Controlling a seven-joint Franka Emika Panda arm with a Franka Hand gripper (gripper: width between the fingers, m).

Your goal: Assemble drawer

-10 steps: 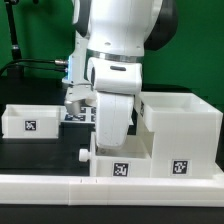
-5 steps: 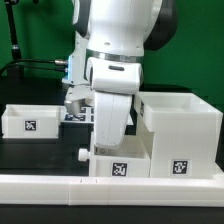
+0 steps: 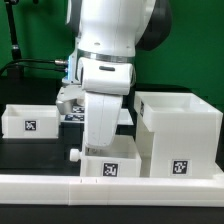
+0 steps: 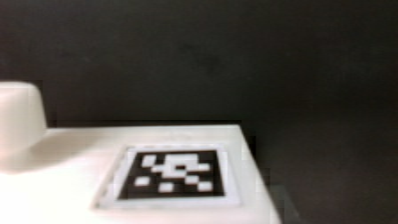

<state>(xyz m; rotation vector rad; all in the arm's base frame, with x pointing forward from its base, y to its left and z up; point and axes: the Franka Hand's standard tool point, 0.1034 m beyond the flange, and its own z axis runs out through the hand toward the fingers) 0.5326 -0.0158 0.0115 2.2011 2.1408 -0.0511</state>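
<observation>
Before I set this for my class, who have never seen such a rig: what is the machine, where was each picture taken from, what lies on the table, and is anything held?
The big white machine is a robot arm; its gripper reaches down over a small knobbed drawer tray. One picture comes from a camera standing off the arm, the other from a camera on its wrist, looking closely at a white tagged surface. On the black table stand a second tray, at the exterior view's left, and the large open housing, at its right; a long low white rail runs along the front. Whether the gripper holds the tray cannot be seen: its fingers are hidden.
</observation>
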